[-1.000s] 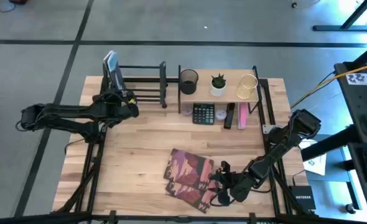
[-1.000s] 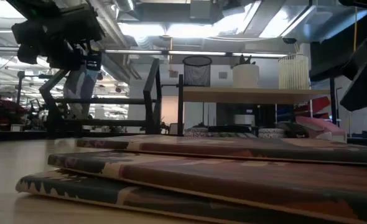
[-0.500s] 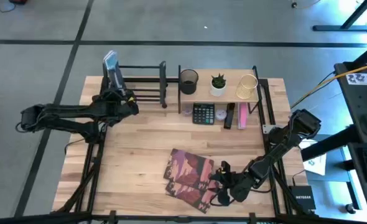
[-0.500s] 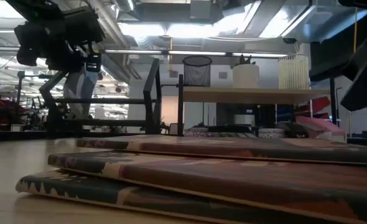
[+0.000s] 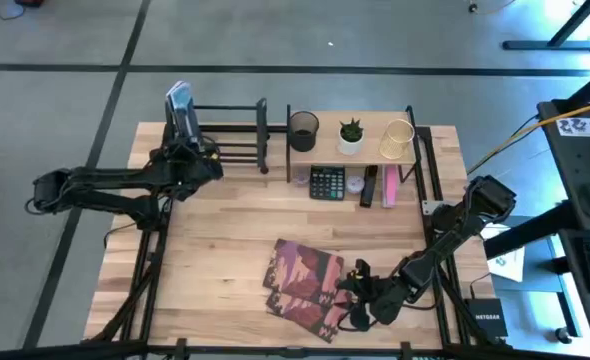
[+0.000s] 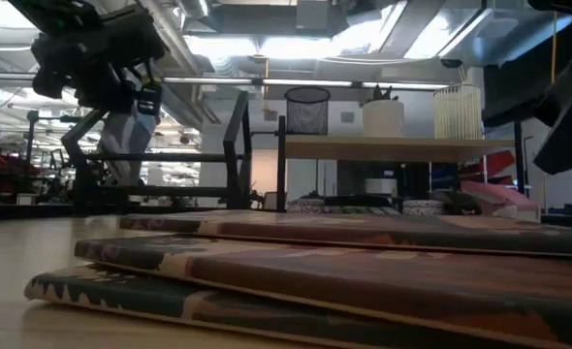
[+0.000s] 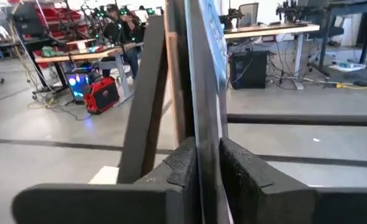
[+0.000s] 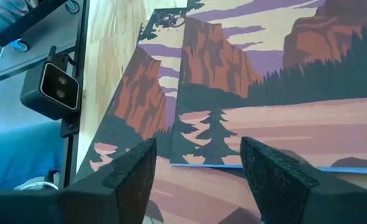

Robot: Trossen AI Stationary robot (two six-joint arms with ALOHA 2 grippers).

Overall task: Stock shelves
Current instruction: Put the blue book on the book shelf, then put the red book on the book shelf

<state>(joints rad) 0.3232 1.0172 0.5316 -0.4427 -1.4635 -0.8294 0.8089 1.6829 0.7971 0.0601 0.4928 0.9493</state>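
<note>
Tabletop (image 5: pixel 225 240) carried both shelf units along its far edge: black book rack (image 5: pixel 225 135) far left, light-wood board shelf (image 5: pixel 355 150) beside it, already holding mesh cup, plant and gold wire cup. Stack of landscape-cover books (image 5: pixel 305 282) lay near the front. Left gripper (image 5: pixel 185 160), clenched on a thin upright book (image 7: pixel 202 93), had nudged slightly to the right over the last second; insertion looked nearly done, release pending. Right gripper (image 8: pixel 199 165) hovered with fingers spread over the stack, unmoved, likely the next pick.

Black metal-bar rack (image 5: pixel 227 130); light wood tabletop (image 5: pixel 225 240).
</note>
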